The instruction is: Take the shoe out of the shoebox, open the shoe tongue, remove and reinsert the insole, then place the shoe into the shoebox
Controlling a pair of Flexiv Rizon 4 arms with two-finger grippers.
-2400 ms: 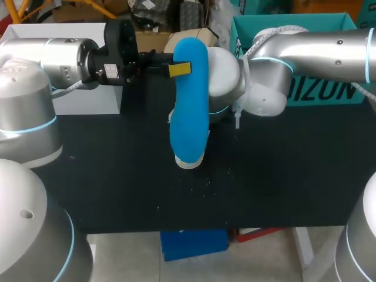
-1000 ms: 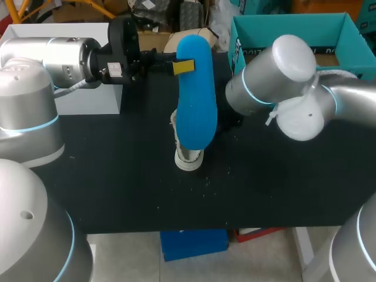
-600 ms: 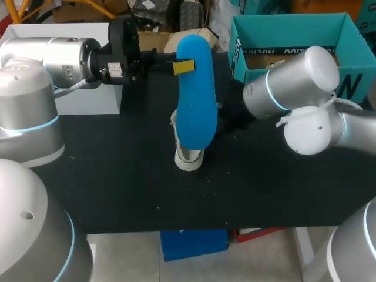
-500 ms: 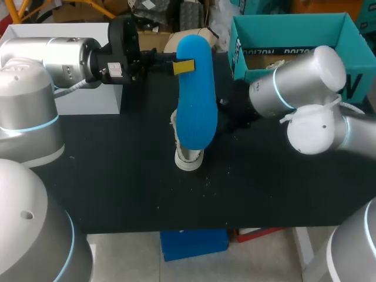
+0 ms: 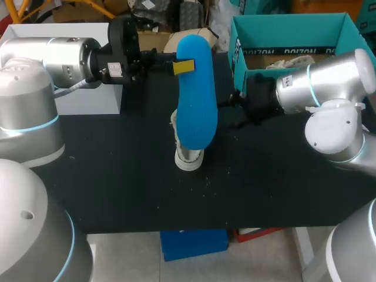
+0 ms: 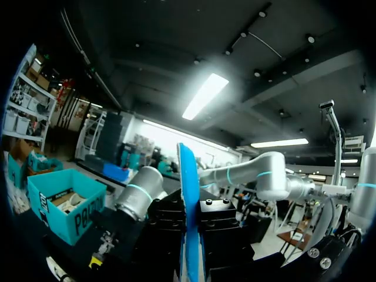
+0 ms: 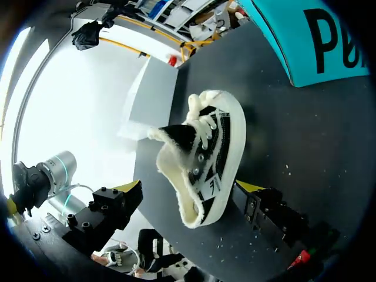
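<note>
From the head view, the left gripper (image 5: 179,66) is clamped on the upper end of the blue insole (image 5: 195,111), one yellow tip lying across its face. The insole hangs upright above the black table (image 5: 117,182) and hides most of the shoe (image 5: 188,158) lying beneath it. The right gripper (image 5: 235,106) sits just right of the insole, in front of the teal shoebox (image 5: 288,26); its fingers are too dark to read here.

The left wrist view shows the insole (image 6: 188,176) edge-on, pinched between the left gripper's (image 6: 189,235) black finger blocks.

The right wrist view shows the right gripper (image 7: 189,188) spread wide, holding nothing. The shoe (image 7: 205,153), black and white with a fleecy lining, stands on its sole ahead of the fingers, the shoebox (image 7: 317,41) beyond.
</note>
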